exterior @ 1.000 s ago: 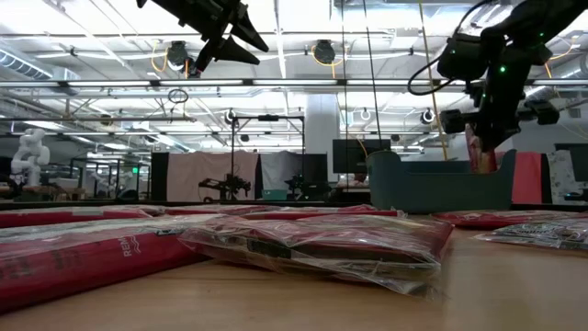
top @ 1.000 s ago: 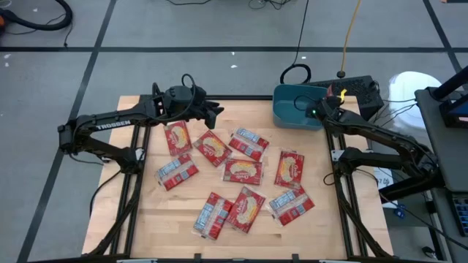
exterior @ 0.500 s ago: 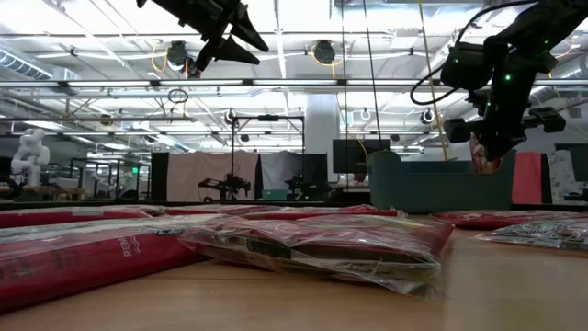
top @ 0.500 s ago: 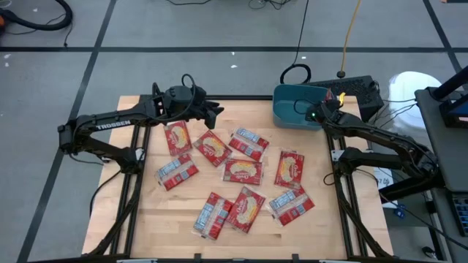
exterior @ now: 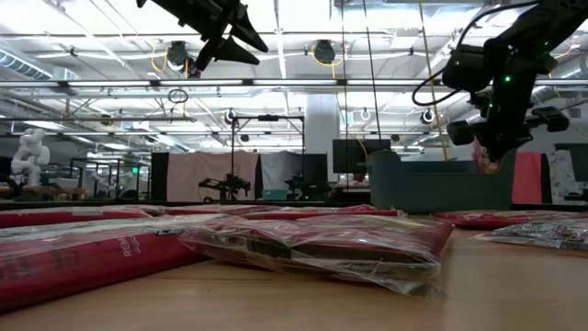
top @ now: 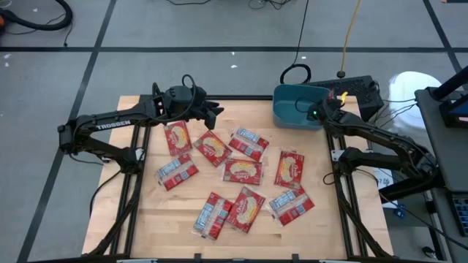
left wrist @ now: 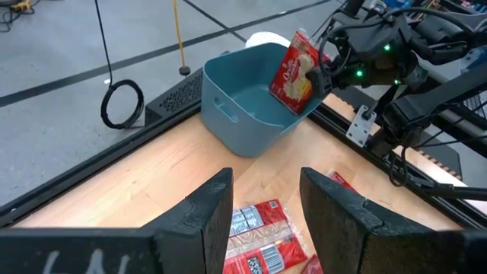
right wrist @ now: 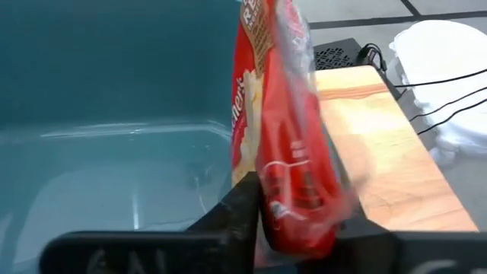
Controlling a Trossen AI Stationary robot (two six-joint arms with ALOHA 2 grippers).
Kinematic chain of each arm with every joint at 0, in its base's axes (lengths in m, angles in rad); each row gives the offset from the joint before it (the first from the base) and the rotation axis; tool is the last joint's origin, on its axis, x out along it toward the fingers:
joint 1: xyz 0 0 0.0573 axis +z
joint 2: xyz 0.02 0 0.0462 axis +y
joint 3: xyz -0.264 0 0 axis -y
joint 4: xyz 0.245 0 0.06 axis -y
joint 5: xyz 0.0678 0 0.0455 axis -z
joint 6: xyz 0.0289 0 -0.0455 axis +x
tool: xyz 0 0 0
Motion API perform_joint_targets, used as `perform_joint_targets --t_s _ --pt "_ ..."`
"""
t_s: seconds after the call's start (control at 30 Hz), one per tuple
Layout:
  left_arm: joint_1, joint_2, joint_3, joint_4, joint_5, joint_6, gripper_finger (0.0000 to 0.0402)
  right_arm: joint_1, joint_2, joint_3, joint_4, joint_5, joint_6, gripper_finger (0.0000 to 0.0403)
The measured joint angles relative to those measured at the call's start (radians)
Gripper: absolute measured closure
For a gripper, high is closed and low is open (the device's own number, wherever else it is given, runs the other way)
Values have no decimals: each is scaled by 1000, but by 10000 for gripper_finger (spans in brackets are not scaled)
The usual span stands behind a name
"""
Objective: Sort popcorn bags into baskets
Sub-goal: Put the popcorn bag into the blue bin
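Over the blue bin's (left wrist: 251, 95) right-side rim, the right hand (left wrist: 316, 76) pinches a red popcorn bag (left wrist: 293, 68) upright, its grip beginning to slacken. Released here, the bag could catch the rim and tip onto the tabletop (top: 168, 212). The left hand (top: 216, 113) waits half-open, empty.

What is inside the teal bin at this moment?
The teal-blue plastic bin shows bare floor inside. One red popcorn bag hangs over its rim in the right gripper; the corner beneath is hidden.
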Motion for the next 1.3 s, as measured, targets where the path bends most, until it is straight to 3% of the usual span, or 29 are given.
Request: perform_joint_targets --t_s 0.27,0.7,1.13,1.3 --pt "0 0 0 -5 0 0 245 -21 -5 0 6 0 -33 260" --pt "0 0 0 -25 0 -5 245 -21 -114 0 44 7 -117 189" --pt "0 0 0 -93 1 -5 245 -19 -275 133 1 26 -319 177" --pt "0 0 0 -172 1 2 245 -18 -290 236 0 -49 -410 177"
